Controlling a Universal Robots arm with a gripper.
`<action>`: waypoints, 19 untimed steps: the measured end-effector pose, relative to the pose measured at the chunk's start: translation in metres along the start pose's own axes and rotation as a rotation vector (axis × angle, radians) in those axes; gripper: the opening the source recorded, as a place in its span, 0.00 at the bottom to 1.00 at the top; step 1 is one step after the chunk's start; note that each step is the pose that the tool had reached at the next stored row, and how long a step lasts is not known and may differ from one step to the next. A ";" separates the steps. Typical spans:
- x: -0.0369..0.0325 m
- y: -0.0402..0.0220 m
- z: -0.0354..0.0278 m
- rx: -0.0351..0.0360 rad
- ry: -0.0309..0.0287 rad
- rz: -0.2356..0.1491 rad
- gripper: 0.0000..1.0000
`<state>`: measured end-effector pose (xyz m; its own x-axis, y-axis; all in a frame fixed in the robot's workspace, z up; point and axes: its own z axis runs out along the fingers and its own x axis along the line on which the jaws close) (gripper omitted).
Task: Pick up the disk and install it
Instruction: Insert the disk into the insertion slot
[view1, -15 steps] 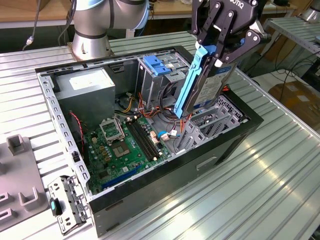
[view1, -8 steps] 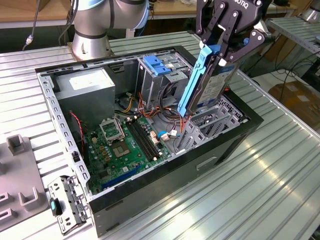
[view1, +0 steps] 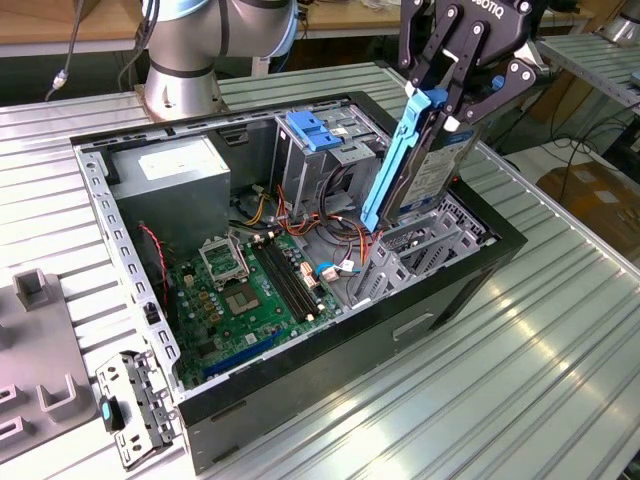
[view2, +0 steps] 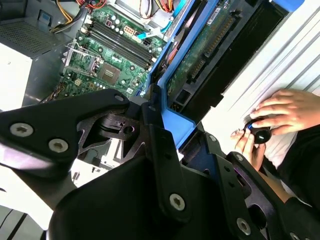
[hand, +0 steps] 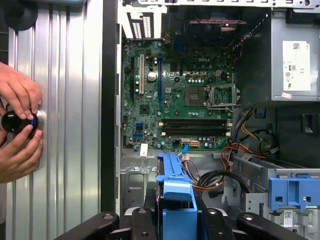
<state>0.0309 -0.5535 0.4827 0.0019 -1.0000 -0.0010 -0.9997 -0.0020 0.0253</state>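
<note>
Exterior view: black hand (view1: 452, 112) clamps the flat silver-metal blue-railed disk (view1: 437, 175), long axis steep, lower end over the grey metal drive cage (view1: 415, 250)

Blue-railed silver disk (view1: 441, 168), black gripper (view1: 452, 112), green motherboard (view1: 236, 292), black case (view1: 330, 362), ribbed silver-grey table (view1: 520, 390).

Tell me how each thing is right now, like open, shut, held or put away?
Silver metal hard drive with blue plastic rails: held on edge above the grey metal drive cage, not yet seated.
Black tool: shut on the drive.
Black computer case: lying on its side, open.
Grey metal power-supply box: mounted inside the case.
Person's hands: on a black round knob on the table.
</note>
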 end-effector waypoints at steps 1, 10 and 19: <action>0.0019 0.0000 0.0004 0.0000 0.0000 0.000 0.37; 0.0151 -0.0177 0.0076 0.0000 0.0000 0.000 0.37; 0.0135 -0.0275 0.0172 0.0118 0.0015 -0.001 0.37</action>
<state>0.0579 -0.5670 0.4647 0.0031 -1.0000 0.0005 -0.9999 -0.0030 0.0134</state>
